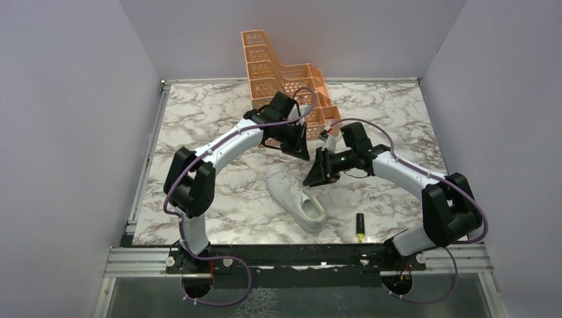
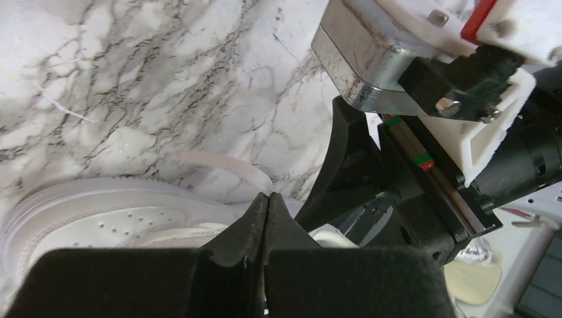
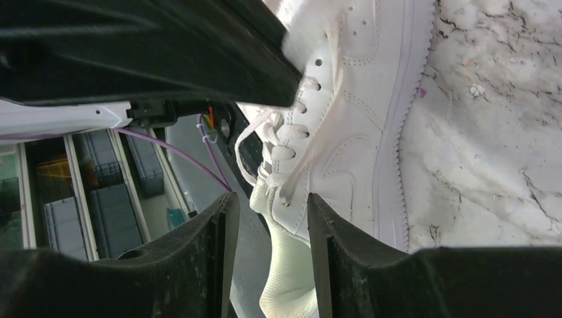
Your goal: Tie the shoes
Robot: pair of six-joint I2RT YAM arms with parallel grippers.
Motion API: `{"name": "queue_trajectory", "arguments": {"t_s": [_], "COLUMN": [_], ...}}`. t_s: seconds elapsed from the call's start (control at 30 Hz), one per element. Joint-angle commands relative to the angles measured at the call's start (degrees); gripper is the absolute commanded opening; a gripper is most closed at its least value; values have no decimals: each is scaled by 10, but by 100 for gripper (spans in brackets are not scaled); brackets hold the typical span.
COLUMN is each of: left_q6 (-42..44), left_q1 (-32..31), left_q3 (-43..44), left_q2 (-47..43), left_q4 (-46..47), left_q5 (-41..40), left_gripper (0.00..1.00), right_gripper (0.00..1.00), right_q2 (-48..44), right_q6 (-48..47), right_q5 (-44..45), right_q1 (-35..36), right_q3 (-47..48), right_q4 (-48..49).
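The white sneaker (image 1: 295,195) lies on the marble table, toe toward the back left, heel toward the near edge. My left gripper (image 1: 299,150) is over the toe end. In the left wrist view its jaws (image 2: 267,196) are pressed together at the sneaker's (image 2: 99,218) toe, and a white lace band (image 2: 222,163) runs to their tips. My right gripper (image 1: 317,173) is open beside the lacing. In the right wrist view (image 3: 272,197) its fingers straddle the sneaker's (image 3: 358,99) tongue and top eyelets, and a loose lace loop (image 3: 244,142) hangs there.
An orange tiered rack (image 1: 278,73) stands at the back, just behind the left arm. A black and yellow marker (image 1: 360,226) lies near the front edge, right of the heel. The right arm's wrist (image 2: 424,86) crowds close to the left gripper.
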Motion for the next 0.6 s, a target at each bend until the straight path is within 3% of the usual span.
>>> {"name": "queue_trajectory", "arguments": {"t_s": [0.0, 0.33, 0.47, 0.57], "left_q6": [33, 32, 29, 30], "left_q1": [-2, -1, 0, 3], "left_q3": [8, -15, -18, -21], "left_q2": [8, 8, 14, 21], "left_q4": [6, -9, -10, -16], "left_q5": [88, 76, 97, 110], "left_gripper": [0, 0, 0, 0], "right_gripper": [45, 42, 31, 12], "right_q2": [13, 19, 25, 17], "right_q6": [9, 10, 7, -6], "right_q5": [-27, 25, 43, 47], "right_q1": [11, 24, 31, 33], "right_q3": [2, 2, 2, 10], "right_q4": [43, 58, 63, 67]}}
